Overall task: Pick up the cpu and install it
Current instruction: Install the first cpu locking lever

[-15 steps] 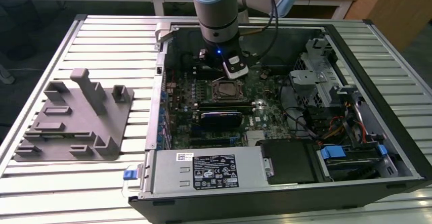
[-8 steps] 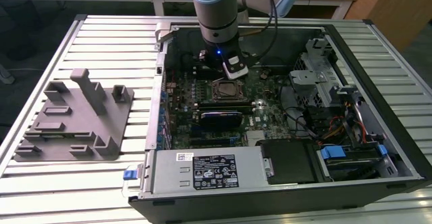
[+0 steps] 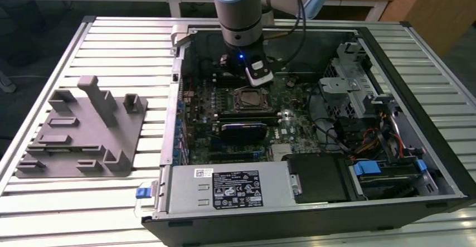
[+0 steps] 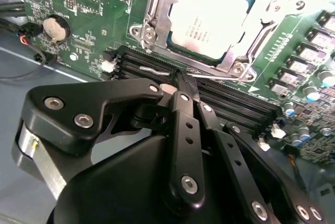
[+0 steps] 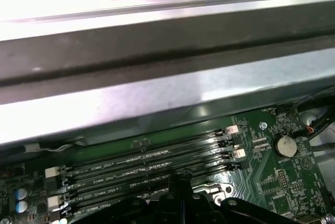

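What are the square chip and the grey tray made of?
The chip looks like metal on top: pale, silvery, smooth, catching the light. The tray is probably plastic: dull, even grey, blocky posts, no shine.

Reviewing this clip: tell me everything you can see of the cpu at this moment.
In the second wrist view, the cpu is a flat square chip with a pale silver-white metal top, faint print on it and a thin darker rim. It lies flat in its socket on the green board, with a metal frame around its edges; whether that frame is latched cannot be told. The pincer is apart from it, over the black memory slots beside the socket.
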